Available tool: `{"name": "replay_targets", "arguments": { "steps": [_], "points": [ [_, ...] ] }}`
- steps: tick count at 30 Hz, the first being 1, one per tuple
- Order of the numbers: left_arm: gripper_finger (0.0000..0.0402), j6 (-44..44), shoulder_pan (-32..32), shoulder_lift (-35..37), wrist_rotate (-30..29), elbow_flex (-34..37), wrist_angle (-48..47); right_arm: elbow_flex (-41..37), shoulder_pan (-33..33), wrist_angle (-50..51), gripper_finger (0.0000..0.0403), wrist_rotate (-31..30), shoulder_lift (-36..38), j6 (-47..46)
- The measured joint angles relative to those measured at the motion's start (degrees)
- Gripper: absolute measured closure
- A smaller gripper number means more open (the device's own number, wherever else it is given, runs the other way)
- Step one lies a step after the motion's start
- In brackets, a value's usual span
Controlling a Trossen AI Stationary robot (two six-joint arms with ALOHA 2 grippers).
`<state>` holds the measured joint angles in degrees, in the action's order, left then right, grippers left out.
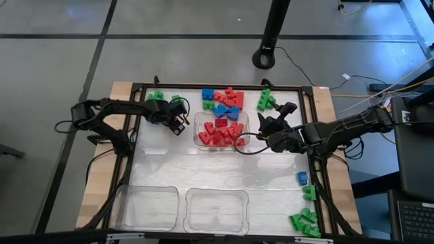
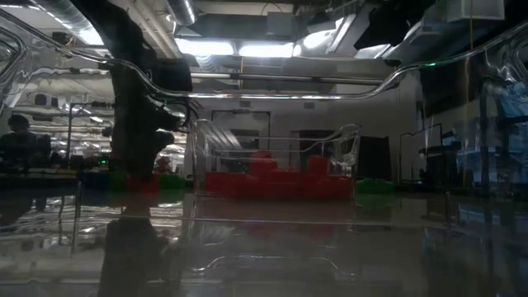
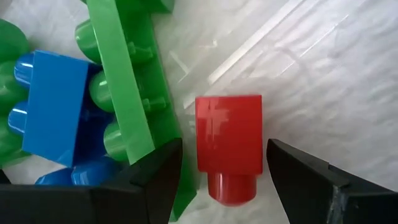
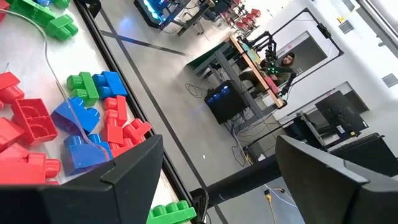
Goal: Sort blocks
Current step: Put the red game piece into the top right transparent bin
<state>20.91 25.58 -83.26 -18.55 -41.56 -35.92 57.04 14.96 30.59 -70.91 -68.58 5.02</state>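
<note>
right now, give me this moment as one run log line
left claw: open around red block | right claw: open, empty, beside tray of red blocks | front trays: no blocks

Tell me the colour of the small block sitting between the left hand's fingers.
Red: the small red plastic block shows best in the left wrist view.

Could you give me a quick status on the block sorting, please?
Left gripper open, straddling a red block, not yet closed. Right gripper open, empty, beside the tray of red blocks. Green block crowds the left finger.
</note>
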Motion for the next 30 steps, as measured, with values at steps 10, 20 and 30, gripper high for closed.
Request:
{"name": "replay_targets", "arguments": {
  "steps": [10,20,30],
  "points": [
    [0.0178,-2.0,0.0,-0.1,2.2,0.0,2.9,0.0,0.0,0.0,0.0091,0.0,0.0,0.0],
    [0.0275,-5.1,0.0,-0.2,2.9,0.0,3.7,0.0,0.0,0.7,0.0091,0.0,0.0,0.0],
    [0.0278,-7.0,-0.5,2.1,2.5,-1.1,1.5,0.0,0.0,0.9,0.0091,0.0,0.0,0.0]
  ]
}}
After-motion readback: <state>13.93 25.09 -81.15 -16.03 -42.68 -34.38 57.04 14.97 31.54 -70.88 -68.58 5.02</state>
